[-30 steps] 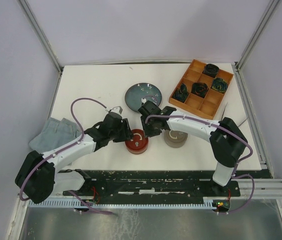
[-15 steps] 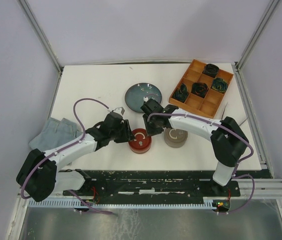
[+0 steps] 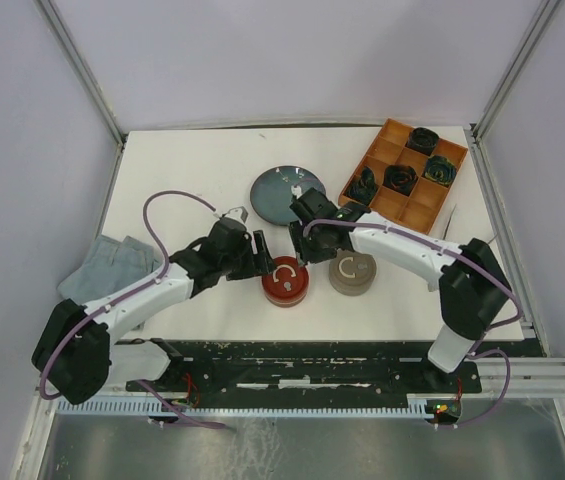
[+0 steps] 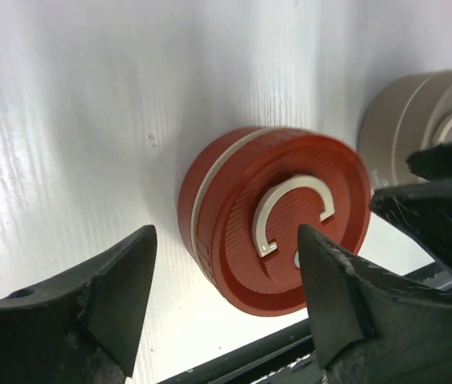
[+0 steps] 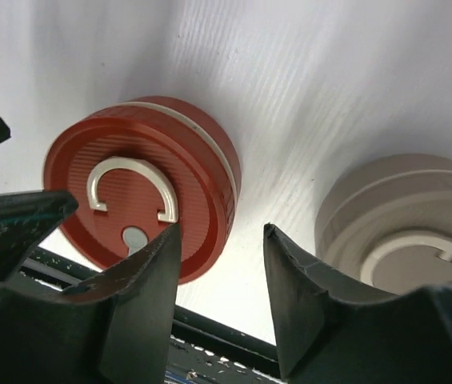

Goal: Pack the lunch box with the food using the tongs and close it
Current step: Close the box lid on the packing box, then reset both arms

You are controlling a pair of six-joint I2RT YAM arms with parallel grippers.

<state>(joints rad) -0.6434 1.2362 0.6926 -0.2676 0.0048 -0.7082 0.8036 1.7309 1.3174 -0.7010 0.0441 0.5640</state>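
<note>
Here, red container (image 3: pixel 285 281) and beige container (image 3: pixel 351 273) by the surface's (image 3: pixel 182 180) near edge.
Left tool (image 4: pixel 224 264) and right tool (image 5: pixel 219 240), both spread apart, beside the red container.

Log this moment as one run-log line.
left claw: open, holding nothing | right claw: open, holding nothing | red container: closed, near both claws | beige container: closed, untouched

- left arm (image 3: pixel 152 290): stretched low, forward and to its right
- left gripper (image 4: pixel 226 276): jaws apart, nothing clamped
- right arm (image 3: pixel 402 255): elbow bent, forearm reaching to its left
- right gripper (image 5: pixel 219 264): jaws parted, nothing gripped; near the left gripper
</note>
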